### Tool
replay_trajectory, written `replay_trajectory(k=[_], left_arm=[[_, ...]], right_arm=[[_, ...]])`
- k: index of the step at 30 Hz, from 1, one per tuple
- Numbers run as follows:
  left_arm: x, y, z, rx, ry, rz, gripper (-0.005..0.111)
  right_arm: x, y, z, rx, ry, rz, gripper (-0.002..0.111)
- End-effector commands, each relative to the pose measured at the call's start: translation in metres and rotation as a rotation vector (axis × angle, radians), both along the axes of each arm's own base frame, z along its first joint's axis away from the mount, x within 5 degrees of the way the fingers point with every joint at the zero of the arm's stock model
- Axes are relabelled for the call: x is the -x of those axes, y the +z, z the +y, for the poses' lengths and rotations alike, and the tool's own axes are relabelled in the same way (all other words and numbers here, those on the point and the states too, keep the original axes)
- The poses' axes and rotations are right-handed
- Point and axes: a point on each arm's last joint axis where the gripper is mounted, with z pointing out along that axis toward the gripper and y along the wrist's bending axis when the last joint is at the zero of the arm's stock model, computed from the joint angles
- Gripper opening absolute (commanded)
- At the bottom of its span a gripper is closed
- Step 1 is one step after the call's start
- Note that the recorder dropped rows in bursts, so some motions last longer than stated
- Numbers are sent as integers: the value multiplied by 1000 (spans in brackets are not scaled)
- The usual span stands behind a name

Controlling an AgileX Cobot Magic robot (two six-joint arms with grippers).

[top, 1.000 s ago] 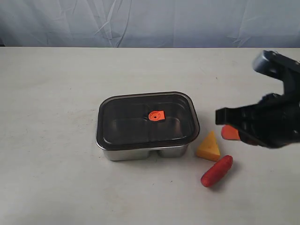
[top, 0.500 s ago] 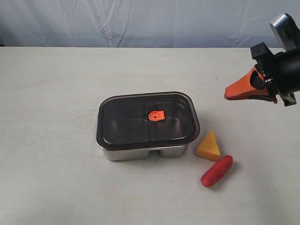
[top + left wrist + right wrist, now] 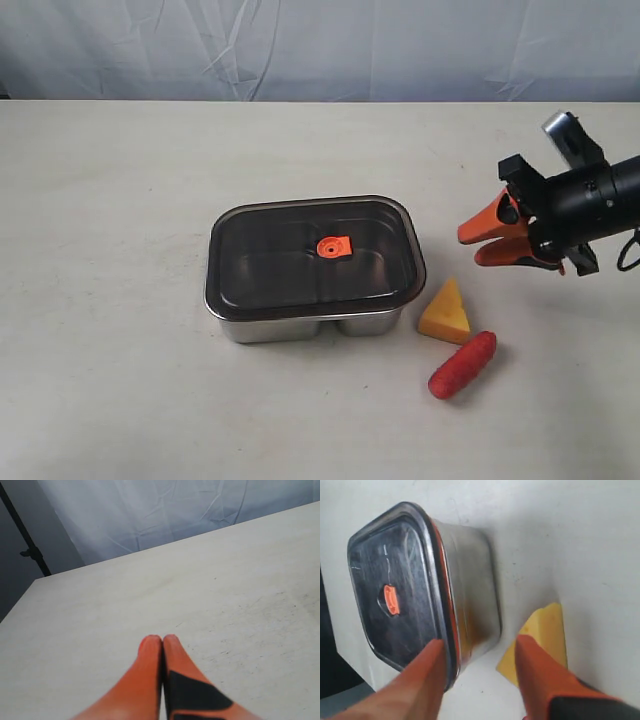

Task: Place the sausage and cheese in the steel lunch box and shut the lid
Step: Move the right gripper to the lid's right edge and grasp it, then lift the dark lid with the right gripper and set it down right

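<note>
The steel lunch box [image 3: 290, 327] sits near the middle of the tabletop [image 3: 120, 200] with the lid [image 3: 265, 250] seated on it, so neither food can go in until that lid comes off. The cheese [image 3: 445, 313] lies on the tabletop just beside the box's right front corner, and the sausage [image 3: 463, 364] lies near it toward the front edge, seemingly not touching it. The right hand [image 3: 474, 245] hovers to the right of the box and behind the cheese, its orange fingers [image 3: 540, 675] parted and holding nothing; its wrist view looks between them at the box's end wall and the cheese. The left hand [image 3: 161, 641] is pressed closed, empty, over bare tabletop. The likely trouble is that the lid's seal may grip, and with nothing steadying the box a pull could drag or lift the whole box into the cheese. A finger landing off-centre could shove the wedge against the steel wall, and the rounded sausage could roll away if nudged
</note>
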Motion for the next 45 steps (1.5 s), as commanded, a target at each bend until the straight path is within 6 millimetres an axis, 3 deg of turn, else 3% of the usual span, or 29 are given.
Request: replay_trajectory(k=[1, 4, 12, 21, 25, 29, 45], left_arm=[[0, 1, 0, 9, -4, -14, 0], [0, 1, 0, 9, -4, -14, 0], [0, 1, 0, 9, -4, -14, 0], [0, 1, 0, 9, -4, -14, 0], [0, 1, 0, 9, -4, -14, 0], [0, 1, 0, 9, -4, -14, 0], [0, 1, 0, 9, -4, -12, 0]], right_arm=[[-4, -8, 8, -146, -2, 14, 52], [-4, -12, 14, -191, 14, 10, 50], [0, -27, 42, -96, 63, 6, 50], [1, -31, 54, -56, 70, -5, 49], [2, -31, 54, -61, 74, -3, 32], [5, -30, 55, -75, 104, 8, 1], [13, -20, 58, -161, 186, 38, -1]])
